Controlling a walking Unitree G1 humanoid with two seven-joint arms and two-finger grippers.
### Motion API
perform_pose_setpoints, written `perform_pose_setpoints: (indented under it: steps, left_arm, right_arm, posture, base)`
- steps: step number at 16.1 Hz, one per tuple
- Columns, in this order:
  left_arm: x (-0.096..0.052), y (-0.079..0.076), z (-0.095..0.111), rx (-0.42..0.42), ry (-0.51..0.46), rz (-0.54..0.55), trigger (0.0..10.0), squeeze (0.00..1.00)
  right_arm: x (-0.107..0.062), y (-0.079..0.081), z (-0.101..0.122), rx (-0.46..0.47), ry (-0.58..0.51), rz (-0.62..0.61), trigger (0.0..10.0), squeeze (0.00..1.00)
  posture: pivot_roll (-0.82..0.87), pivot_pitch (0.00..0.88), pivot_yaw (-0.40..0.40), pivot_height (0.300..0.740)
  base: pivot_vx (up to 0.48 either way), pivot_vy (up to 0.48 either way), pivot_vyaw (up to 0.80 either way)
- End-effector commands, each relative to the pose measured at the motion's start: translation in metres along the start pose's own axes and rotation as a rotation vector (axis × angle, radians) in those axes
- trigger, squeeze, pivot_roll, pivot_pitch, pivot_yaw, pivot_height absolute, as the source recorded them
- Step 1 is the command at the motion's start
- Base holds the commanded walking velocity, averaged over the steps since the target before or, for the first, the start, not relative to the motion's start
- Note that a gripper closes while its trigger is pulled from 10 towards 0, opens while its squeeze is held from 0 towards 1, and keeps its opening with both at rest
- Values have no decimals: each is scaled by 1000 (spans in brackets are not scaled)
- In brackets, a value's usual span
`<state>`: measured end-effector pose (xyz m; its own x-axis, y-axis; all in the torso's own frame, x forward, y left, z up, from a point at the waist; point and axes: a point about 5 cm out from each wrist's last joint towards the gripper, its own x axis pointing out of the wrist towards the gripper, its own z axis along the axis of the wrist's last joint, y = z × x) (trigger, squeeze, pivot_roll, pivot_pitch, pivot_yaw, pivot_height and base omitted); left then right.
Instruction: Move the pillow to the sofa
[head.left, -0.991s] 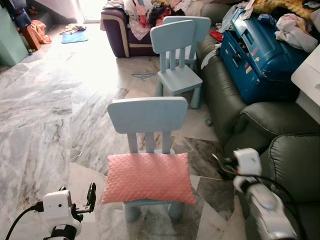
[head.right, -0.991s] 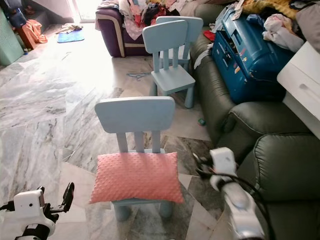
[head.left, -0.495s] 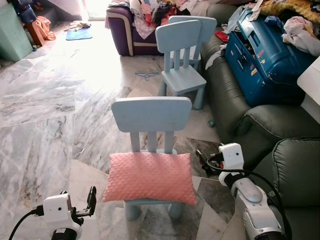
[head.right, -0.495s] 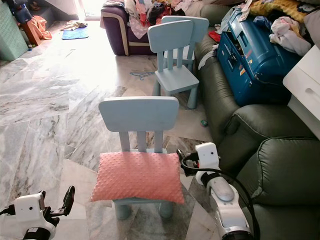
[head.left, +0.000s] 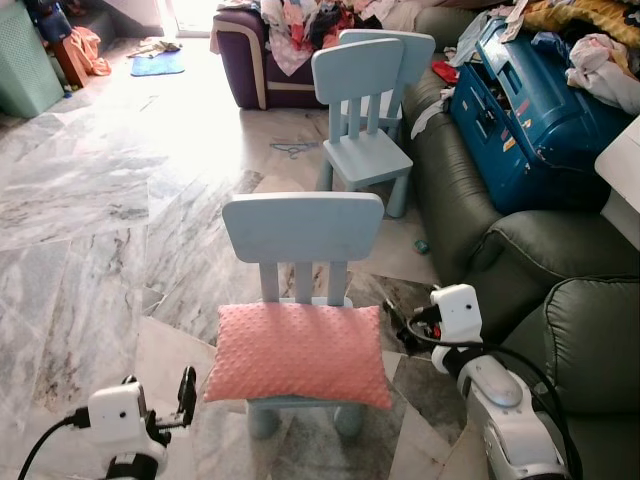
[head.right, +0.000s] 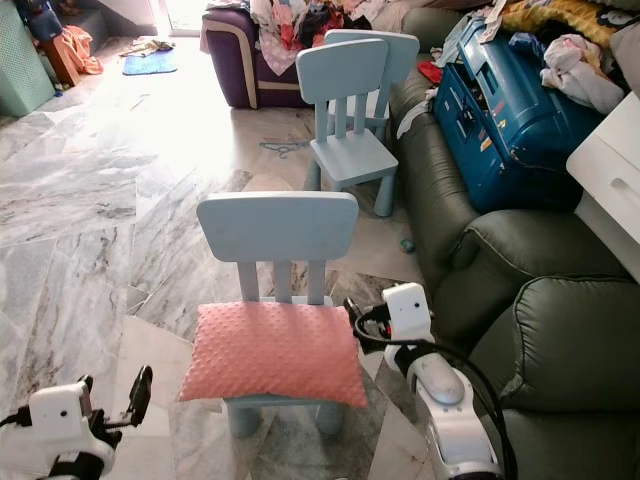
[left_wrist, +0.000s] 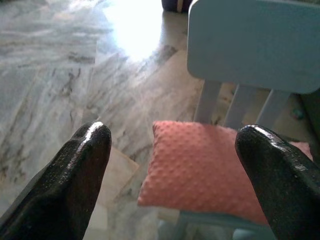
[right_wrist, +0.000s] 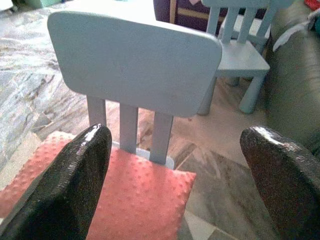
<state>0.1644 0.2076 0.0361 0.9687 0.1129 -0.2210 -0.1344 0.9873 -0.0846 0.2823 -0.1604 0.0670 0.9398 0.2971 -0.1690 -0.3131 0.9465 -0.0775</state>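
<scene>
Right gripper (right_wrist: 175, 180): fingers spread wide, holding nothing, near the pillow's (head.left: 297, 353) right edge, aimed across it at the chair (head.left: 303, 228) back; placed, by judgement, for a side approach.

Left gripper (left_wrist: 175, 170): fingers apart, empty, low at the pillow's left, well short of it; the pair brackets the load for a two-sided lift.

Pillow: pink, dimpled, flat on the chair seat, overhanging both sides.

Sofa (head.left: 520, 240): dark green, right of chair; destination, near end bare, far end holding a blue case (head.left: 530, 110).

Second chair (head.left: 365, 110): beyond.
</scene>
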Motion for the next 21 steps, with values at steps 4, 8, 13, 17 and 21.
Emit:
perform_pose_setpoints:
  steps: [4,8,13,17,21]
  left_arm:
    - [-5,-4,4,10,14,-7,10000,0]
    - [-8,-5,7,18,23,-6,10000,0]
    - [-14,-8,8,17,38,-8,10000,0]
    - [-23,-12,5,10,63,-9,10000,0]
    - [-27,-15,3,7,78,-17,10000,0]
  right_arm:
    - [-6,4,3,-3,3,20,10000,0]
    - [-11,7,2,1,18,29,10000,0]
    - [-17,9,1,4,31,43,10000,0]
    - [-26,9,-1,8,49,51,10000,0]
    - [-30,8,-2,5,65,58,10000,0]
  posture:
    - [-119,152,-5,740]
    - [-119,162,-2,740]
    - [-117,183,-5,732]
    - [-120,211,-8,732]
    - [-123,229,-13,732]
  base:
    - [0,0,0]
    - [0,0,0]
    - [0,0,0]
    - [0,0,0]
    - [0,0,0]
